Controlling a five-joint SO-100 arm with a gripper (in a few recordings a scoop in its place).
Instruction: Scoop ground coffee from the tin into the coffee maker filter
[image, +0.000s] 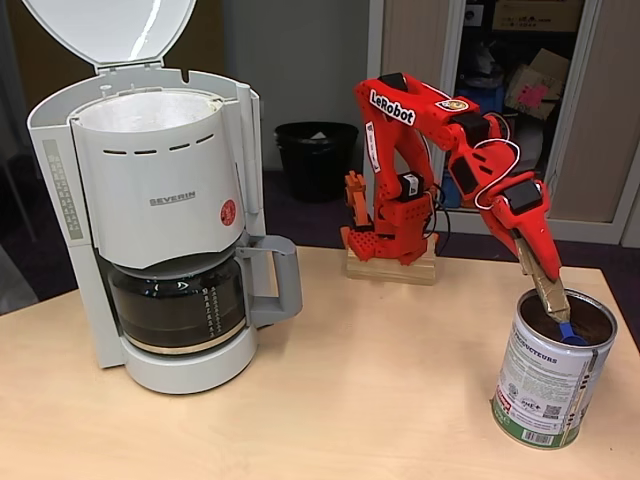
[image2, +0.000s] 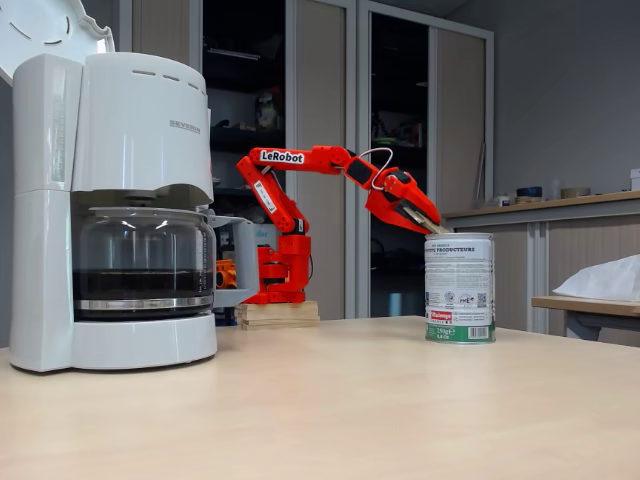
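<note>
**Q:** Which step does the figure show?

**A:** The scooping step, by my reading. The red arm (image: 440, 150) reaches down so that its scoop dips into the open mouth of the tin (image: 550, 375). A blue scoop (image: 572, 334) sits at the fingertips, low inside the rim. The jaws look narrow and appear to be holding the scoop's handle, though the grip itself is too small to see plainly.

**Q:** Where does the tin stand?

**A:** Upright on the wooden table (image: 350, 400), at the right in both fixed views, well apart from the coffee maker (image: 160, 230) at the left. In the side-on fixed view the tin (image2: 459, 288) hides the scoop.

**Q:** What does the next move call for?

**A:** Probably lifting the scoop level, clear of the rim, then carrying it across to the filter (image: 150, 110) at the top of the machine, whose lid (image: 110, 30) stands open.

**Q:** How does the tin look?

**A:** Shiny metal, with a white label, black print, a small code square and a green band at the foot. Its inside is dark; the coffee cannot be told from shadow.
</note>
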